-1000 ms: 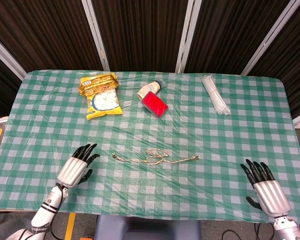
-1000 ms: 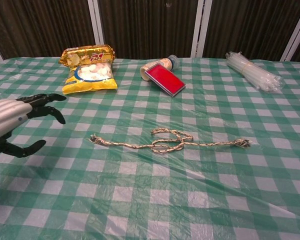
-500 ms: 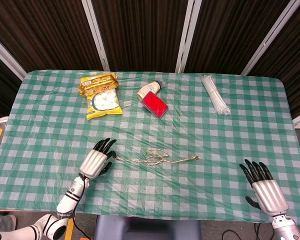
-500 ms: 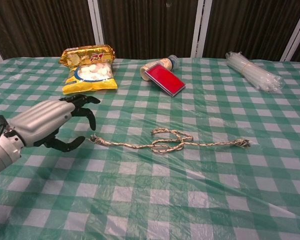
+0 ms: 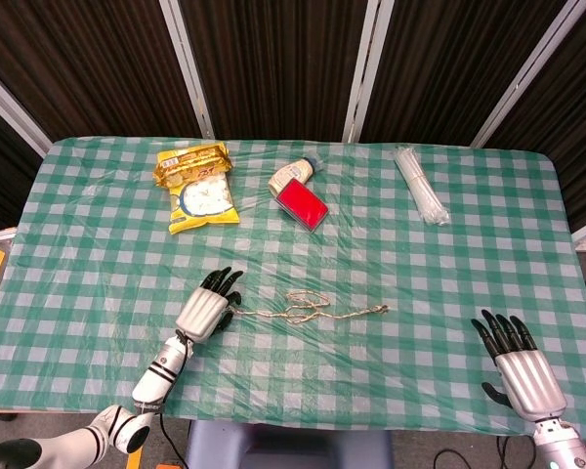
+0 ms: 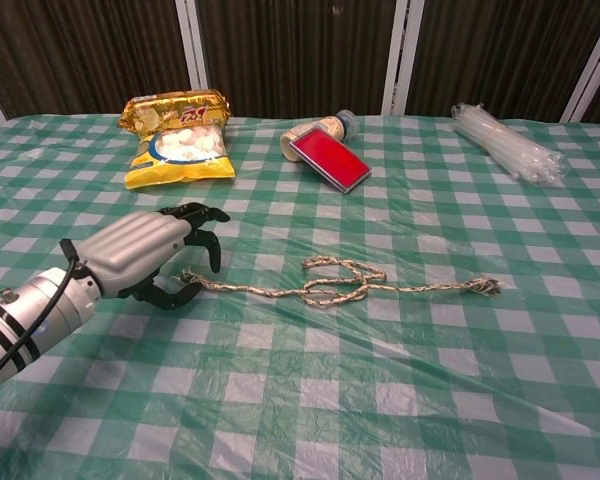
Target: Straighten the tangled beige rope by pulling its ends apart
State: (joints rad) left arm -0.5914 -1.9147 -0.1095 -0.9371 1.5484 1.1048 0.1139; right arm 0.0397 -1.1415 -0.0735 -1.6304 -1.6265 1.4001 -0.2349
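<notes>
Left of centre, the metallic left hand (image 6: 145, 255) is hovering with dark fingers apart, gripping nothing, over the frayed end of the twisted beige rope (image 6: 342, 282), while the right hand (image 5: 518, 363) is lying spread, empty, lower right.

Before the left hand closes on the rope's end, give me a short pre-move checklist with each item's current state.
1. Left hand is at the rope's left end: ok, its fingers arch over that end.
2. Left end actually held: cannot tell; fingers look apart, with no clear pinch in either view.
3. Right hand is at the rope's right end: not ok, it rests open near the table's front edge, well apart from the rope.
4. Beige rope is straight: not ok, a looped tangle sits mid-length.
5. Pull path is clear: ok; the snack bag, red box and straw bundle lie farther back.
</notes>
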